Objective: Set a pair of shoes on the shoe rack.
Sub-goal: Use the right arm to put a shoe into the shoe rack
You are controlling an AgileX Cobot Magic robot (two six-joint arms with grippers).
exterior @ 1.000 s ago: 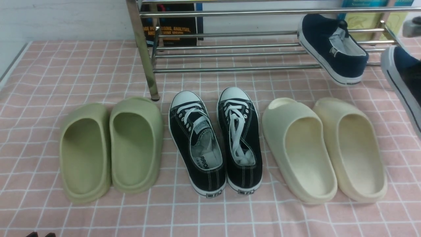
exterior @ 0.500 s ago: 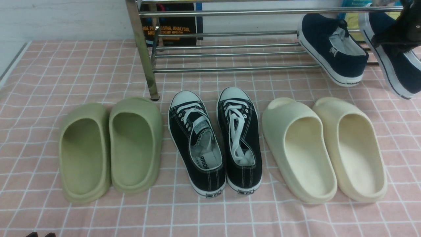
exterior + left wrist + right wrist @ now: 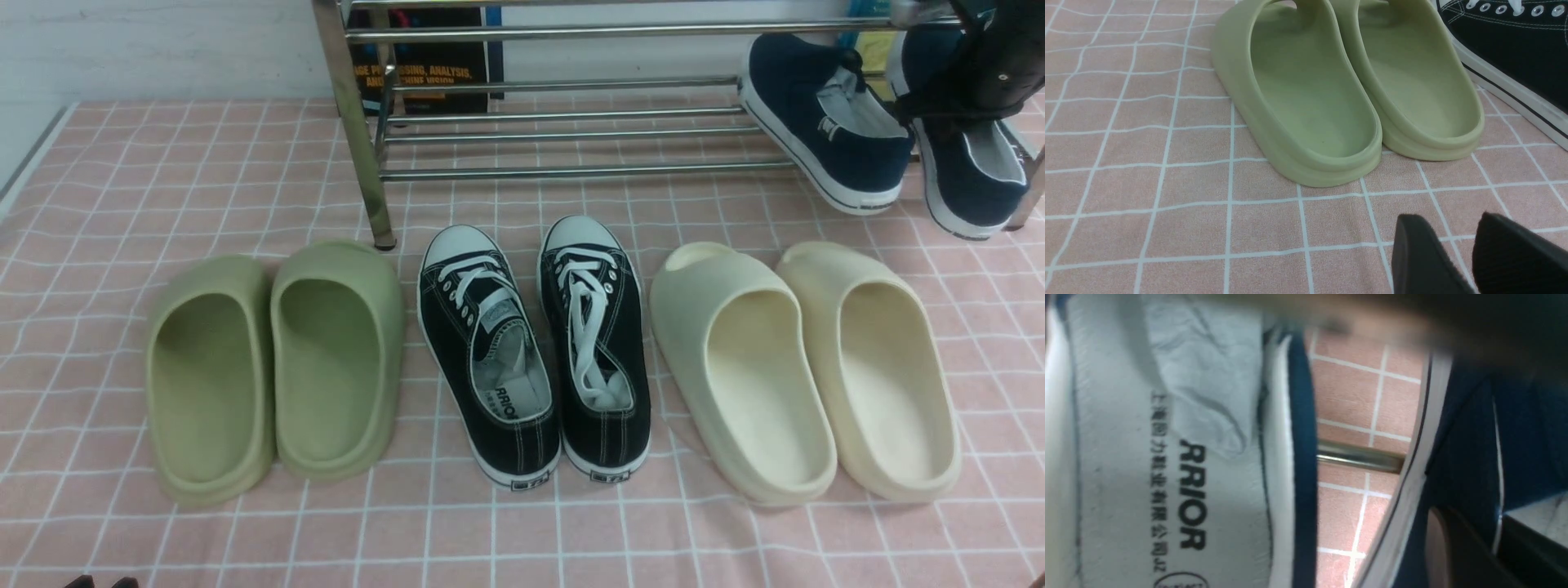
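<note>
Two navy slip-ons, our pair of shoes, are at the shoe rack [image 3: 571, 171]. We see the right gripper [image 3: 959, 106] clamped on the second navy shoe [image 3: 976, 184], whose heel hangs below it, past the front bar. The first navy shoe [image 3: 824, 122] lies tilted on the low bars just to the gripper's left. It is apart from the held one: the right wrist view shows pink checked cloth [image 3: 1347, 396] and one rack bar between them. Our left gripper [image 3: 1453, 241] hovers low over the cloth, fingers parted, grasping nothing, with the green slippers [image 3: 1310, 102] just ahead of it.
</note>
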